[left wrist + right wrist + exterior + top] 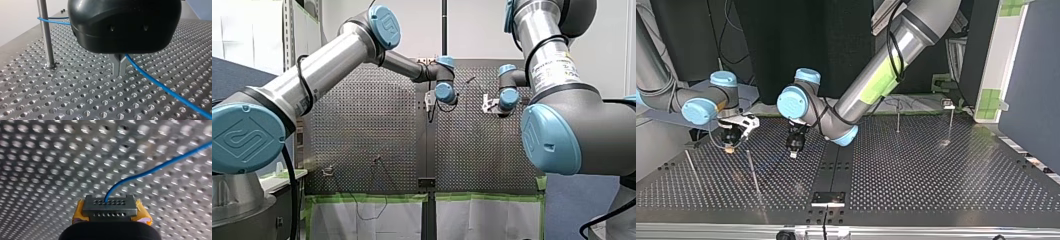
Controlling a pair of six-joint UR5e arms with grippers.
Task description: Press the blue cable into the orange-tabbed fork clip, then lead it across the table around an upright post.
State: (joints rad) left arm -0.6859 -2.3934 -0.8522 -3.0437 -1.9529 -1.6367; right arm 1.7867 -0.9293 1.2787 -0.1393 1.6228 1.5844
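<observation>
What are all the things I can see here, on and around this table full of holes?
Perforated table: one, grey metal, beneath both arms.
Upright posts: four, thin metal, two toward each side of the top view.
Blue cable: one, blue, passing a post, held by both grippers.
Green tape: strips, green, along the table's lower edge in the front view.
My left gripper: one, black with metal fingers, shut on the cable.
My right gripper: one, yellow pads, shut on the cable.
My left arm, my right arm: silver, blue caps.

Front view: high past the surface (372, 150) at its 6 o'clock edge, far, facing 12 o'clock. Top view: high at the 12 o'clock edge, facing back. Both share the whole surface. Wrist views: close above it.
</observation>
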